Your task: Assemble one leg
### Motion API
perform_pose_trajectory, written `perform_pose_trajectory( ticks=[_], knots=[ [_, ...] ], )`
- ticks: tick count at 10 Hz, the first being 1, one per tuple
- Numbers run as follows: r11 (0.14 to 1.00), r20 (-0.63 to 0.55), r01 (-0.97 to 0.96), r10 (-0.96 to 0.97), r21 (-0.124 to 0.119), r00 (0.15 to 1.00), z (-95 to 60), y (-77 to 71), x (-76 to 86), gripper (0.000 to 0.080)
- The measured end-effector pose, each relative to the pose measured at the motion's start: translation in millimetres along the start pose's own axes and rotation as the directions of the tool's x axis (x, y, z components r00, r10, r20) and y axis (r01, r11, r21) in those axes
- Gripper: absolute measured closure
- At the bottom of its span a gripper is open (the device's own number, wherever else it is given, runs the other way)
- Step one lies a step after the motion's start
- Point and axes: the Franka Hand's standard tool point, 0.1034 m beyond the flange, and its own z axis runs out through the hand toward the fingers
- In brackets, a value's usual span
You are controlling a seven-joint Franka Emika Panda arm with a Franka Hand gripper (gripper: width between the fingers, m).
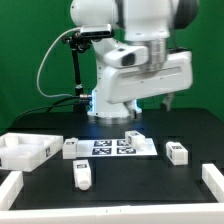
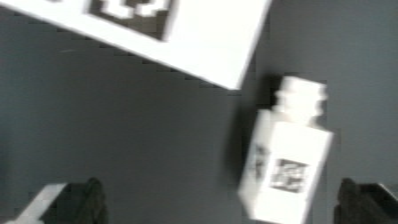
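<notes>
In the wrist view a leg [image 2: 290, 160], a white stubby block with a tag on its upper face and a narrower peg end, lies on the dark table. It lies between my open fingertips [image 2: 71, 202], closer to one of them and below them. My gripper [image 2: 217, 206] is open and holds nothing. In the exterior view my gripper [image 1: 169, 100] hangs well above the table, over the leg [image 1: 177, 152] at the exterior view's right of the marker board [image 1: 124, 146]. Two more legs [image 1: 70, 148] [image 1: 83, 174] lie at the exterior view's left.
The marker board's corner shows in the wrist view [image 2: 196, 40], close to the leg's peg end. A large white tray-like part [image 1: 25, 150] lies at the exterior view's far left. White rim pieces [image 1: 213, 180] [image 1: 12, 188] stand at the table's front corners.
</notes>
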Motion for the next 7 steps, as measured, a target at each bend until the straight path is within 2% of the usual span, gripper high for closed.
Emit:
perform_pose_trajectory(
  ticks=[2,5,6,7],
  knots=[
    [1.0,0.004,-0.028,0.028,0.0,1.0,0.5,-5.7,2.3,0.0151],
    [0.999,0.006,-0.032,0.032,0.001,0.999,1.7,-4.4,1.3,0.0151],
    [1.0,0.006,-0.022,0.022,0.001,1.0,1.5,-1.8,0.2,0.0151],
    [0.993,0.017,0.118,-0.118,0.013,0.993,-2.5,16.9,-11.9,0.0151]
  ],
)
